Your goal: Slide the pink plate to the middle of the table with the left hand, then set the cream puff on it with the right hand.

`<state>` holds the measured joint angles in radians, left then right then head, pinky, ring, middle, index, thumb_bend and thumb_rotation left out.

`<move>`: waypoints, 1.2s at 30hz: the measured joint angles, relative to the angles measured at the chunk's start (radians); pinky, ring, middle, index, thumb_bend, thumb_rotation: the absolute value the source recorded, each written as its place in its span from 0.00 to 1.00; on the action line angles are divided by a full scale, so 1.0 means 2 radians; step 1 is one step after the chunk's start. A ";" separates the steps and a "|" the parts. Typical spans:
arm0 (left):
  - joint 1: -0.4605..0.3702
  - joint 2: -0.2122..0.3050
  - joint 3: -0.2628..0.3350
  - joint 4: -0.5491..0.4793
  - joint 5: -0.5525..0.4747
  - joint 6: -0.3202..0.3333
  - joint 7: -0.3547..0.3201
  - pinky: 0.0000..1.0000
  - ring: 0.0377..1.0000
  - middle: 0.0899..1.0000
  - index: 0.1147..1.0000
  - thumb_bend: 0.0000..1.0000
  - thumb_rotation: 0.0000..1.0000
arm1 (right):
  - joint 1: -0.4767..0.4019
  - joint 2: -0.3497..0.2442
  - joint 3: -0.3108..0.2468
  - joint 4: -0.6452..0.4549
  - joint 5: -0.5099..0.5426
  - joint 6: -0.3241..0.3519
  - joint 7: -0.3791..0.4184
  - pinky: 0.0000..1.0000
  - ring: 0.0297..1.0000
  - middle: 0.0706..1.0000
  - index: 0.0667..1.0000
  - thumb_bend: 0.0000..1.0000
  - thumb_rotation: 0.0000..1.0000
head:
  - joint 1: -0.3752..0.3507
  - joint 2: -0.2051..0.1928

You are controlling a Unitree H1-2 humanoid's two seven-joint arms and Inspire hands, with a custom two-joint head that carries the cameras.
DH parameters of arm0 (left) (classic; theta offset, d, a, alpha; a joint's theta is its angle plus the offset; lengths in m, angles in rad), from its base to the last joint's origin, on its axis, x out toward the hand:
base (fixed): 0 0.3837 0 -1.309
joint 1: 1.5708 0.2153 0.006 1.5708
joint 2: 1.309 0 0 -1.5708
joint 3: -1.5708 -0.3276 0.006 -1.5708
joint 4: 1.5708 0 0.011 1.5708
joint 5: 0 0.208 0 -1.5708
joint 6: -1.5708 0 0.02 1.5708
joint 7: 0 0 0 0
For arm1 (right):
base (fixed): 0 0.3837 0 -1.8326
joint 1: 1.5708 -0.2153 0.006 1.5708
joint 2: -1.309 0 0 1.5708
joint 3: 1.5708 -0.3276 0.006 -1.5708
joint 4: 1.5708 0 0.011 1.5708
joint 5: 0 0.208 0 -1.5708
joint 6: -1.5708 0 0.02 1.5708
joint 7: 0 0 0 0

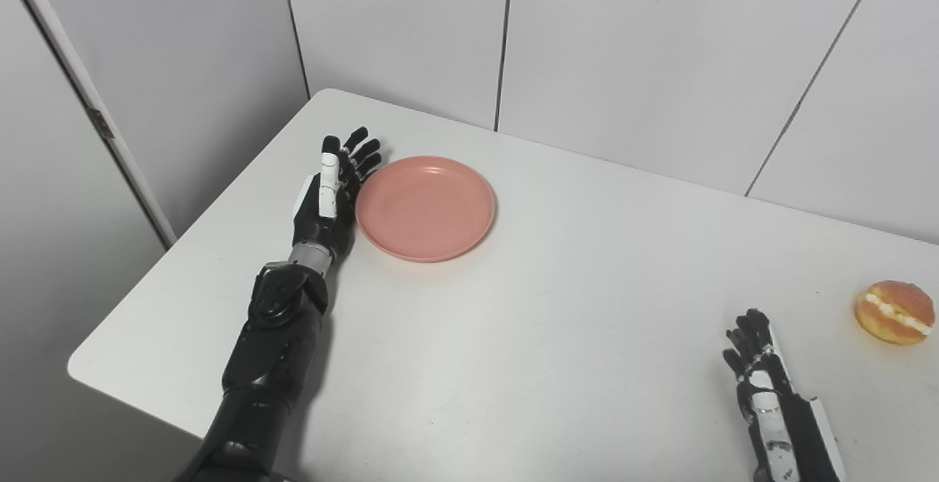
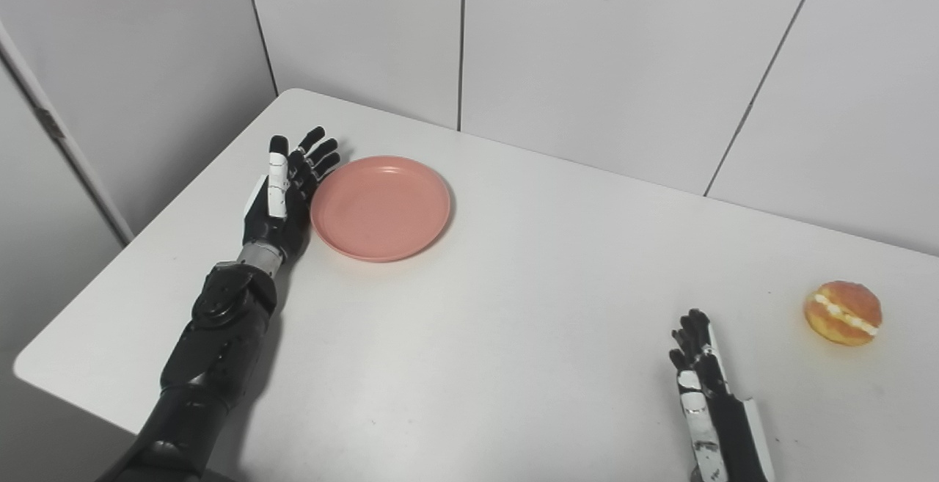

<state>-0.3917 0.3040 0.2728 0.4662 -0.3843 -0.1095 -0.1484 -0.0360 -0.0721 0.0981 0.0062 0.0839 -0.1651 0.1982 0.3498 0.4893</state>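
The table point(image 1: 513, 335) was seen with the pink plate point(image 1: 425, 207) well left of its middle. The left hand point(image 1: 330, 192), spread and empty, was set against the plate's left rim. The right hand point(image 1: 763, 379), empty and loosely open, was placed far right of the plate, beside the cream puff point(image 1: 894, 312).

The white desk point(image 1: 557, 306) has a rounded far-left corner and stands against pale wall panels. A pink plate point(image 1: 425, 207) lies flat on its far-left part, nothing on it. A cream puff point(image 1: 894, 312), split with a white filling line, sits near the right edge, well apart from the plate.
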 measured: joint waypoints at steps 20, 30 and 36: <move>0.003 -0.001 -0.031 -0.027 0.009 0.040 -0.037 0.95 0.93 0.90 0.88 0.92 1.00 | -0.001 0.035 -0.006 0.001 -0.039 -0.023 -0.039 1.00 1.00 1.00 1.00 0.61 0.86 | -0.100 0.034; 0.005 -0.002 -0.049 -0.037 0.009 0.055 -0.060 0.96 0.93 0.90 0.89 0.90 1.00 | 0.004 0.058 -0.009 -0.006 -0.026 0.003 -0.050 1.00 1.00 1.00 1.00 0.58 0.89 | -0.143 0.051; 0.005 -0.002 -0.059 -0.040 0.009 0.060 -0.072 0.94 0.93 0.89 0.88 0.90 1.00 | 0.006 0.069 -0.007 -0.007 -0.027 0.017 -0.061 1.00 1.00 1.00 1.00 0.59 0.90 | -0.166 0.058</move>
<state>-0.3820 0.3007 0.1548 0.3866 -0.3659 0.0103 -0.2926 -0.0249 0.0650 0.0848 -0.0087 0.0297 -0.1319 0.0759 0.0184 0.6044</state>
